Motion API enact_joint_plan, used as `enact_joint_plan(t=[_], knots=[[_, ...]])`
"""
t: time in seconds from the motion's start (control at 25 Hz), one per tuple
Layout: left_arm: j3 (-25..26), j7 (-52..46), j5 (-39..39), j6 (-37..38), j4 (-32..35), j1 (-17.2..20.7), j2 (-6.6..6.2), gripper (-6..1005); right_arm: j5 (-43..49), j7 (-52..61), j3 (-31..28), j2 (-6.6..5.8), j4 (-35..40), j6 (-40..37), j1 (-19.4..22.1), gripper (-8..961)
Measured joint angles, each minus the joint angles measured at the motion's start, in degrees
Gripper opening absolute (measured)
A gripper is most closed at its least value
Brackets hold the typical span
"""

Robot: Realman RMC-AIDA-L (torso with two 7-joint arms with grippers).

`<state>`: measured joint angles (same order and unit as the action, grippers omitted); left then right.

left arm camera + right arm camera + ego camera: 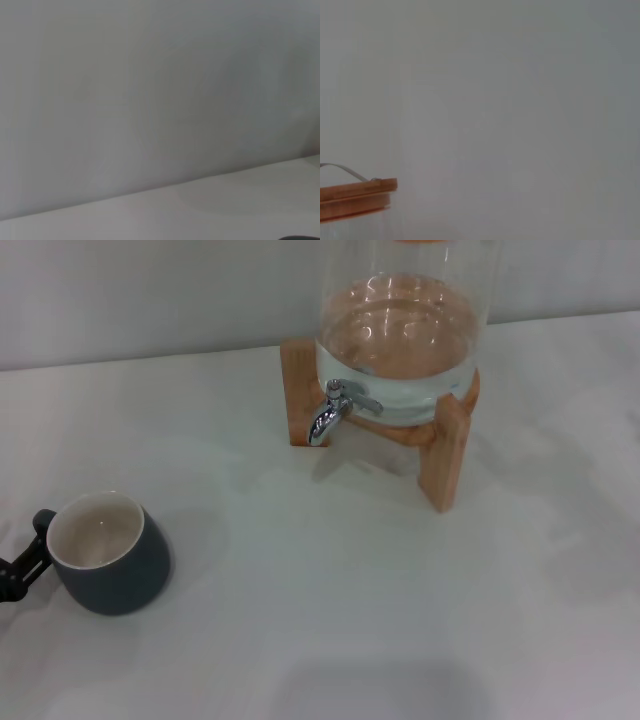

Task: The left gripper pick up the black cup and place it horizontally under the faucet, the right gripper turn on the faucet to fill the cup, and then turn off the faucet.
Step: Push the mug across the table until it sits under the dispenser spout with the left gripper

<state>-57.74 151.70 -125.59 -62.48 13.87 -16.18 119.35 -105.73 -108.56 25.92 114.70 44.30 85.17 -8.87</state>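
Note:
The black cup (pixel 110 555) stands upright on the white table at the front left, its cream inside showing and its small loop handle turned to the left edge. Only a black tip of my left gripper (pixel 14 576) shows at the left edge of the head view, right at the cup's handle; whether it grips the handle is not visible. The chrome faucet (pixel 332 412) juts from the glass dispenser (pixel 400 340) on its wooden stand (pixel 445 455) at the back centre, lever and spout toward the front left. My right gripper is out of view.
The dispenser holds water in its lower part. Its wooden lid (pixel 355 197) shows in the right wrist view against a grey wall. The left wrist view shows wall and the table edge (pixel 200 200). White tabletop (pixel 330 600) lies between cup and faucet.

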Motion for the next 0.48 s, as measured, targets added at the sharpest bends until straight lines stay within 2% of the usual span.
enact_joint_plan(t=[0.48], knots=[[-0.74,-0.60,0.02,1.54,0.02,-0.59,0.01,880,0.00,0.02,-0.08,0.00,0.00,0.32,0.39,690]])
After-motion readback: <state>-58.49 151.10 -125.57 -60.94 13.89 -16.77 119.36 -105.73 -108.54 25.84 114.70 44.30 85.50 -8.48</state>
